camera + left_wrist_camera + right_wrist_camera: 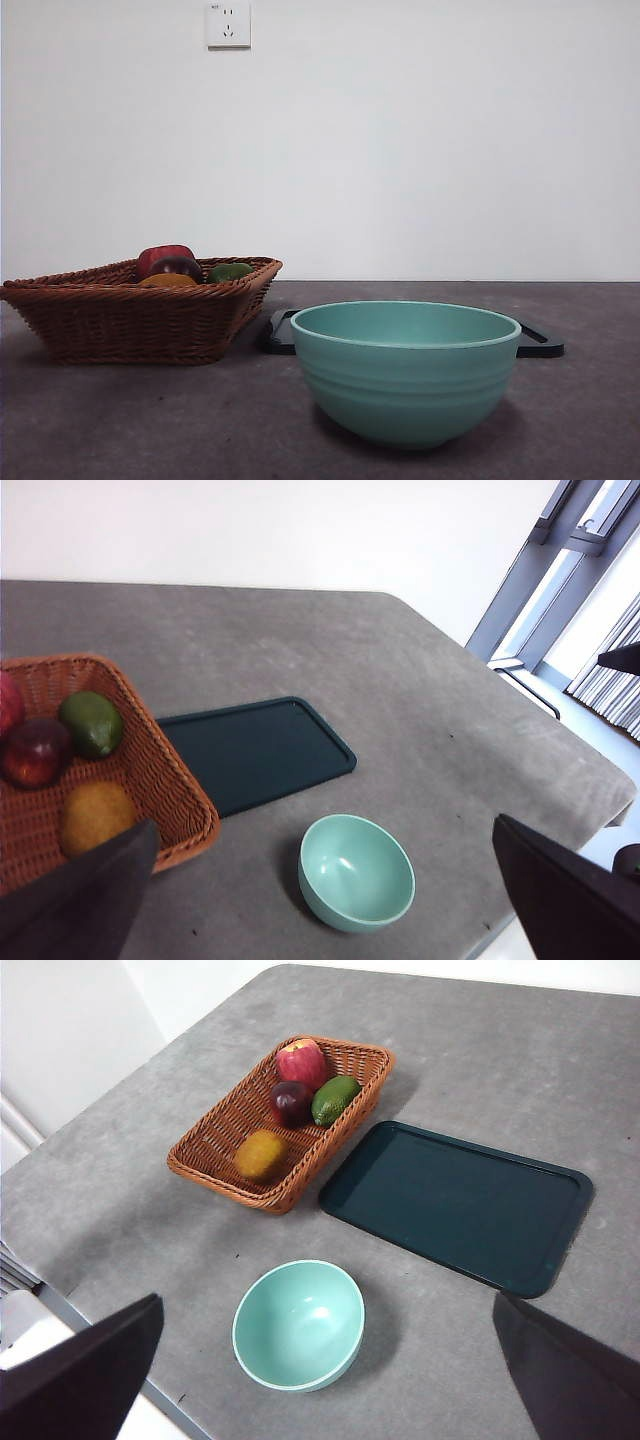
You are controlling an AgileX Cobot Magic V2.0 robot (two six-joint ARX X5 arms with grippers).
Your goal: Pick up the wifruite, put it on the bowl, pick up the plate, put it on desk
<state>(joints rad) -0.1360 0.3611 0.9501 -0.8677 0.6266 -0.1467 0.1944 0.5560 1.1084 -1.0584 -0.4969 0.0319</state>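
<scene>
Table (480, 1040): dark grey-brown and matte, carrying everything; nothing has been picked up yet.

Tray (455, 1203): a flat dark green-black plate of the tray kind, lying on the table between the basket and the right side, behind the bowl as the front view has it. Its long axis runs left to right.

Basket (210, 1150): brown wicker, far left of the bowl and just beside the tray's left end. It holds four fruits.

Bowl (406, 370): teal, ridged, upright and holding nothing, nearest the front edge and well apart from the basket.

Wifruite (261, 1154): the dull orange-brown fruit, lying at the near end of the basket, apart from the red apple (303, 1062), the dark purple fruit (291, 1101) and the green fruit (335, 1099) at the far end. In the front view only its top shows over the wicker rim.

Left hand (320, 905): high above the table, jaws spread wide, holding nothing. The wifruite sits close beside one of its jaws in its own view.

Right hand (325, 1375): also high, jaws wide, holding nothing, more over the bowl and tray.

Relation that matters: I judge the left hand the nearer to the wifruite, which lies below it and toward the basket side, so a reach down into the basket's near end looks the likely opening.
</scene>
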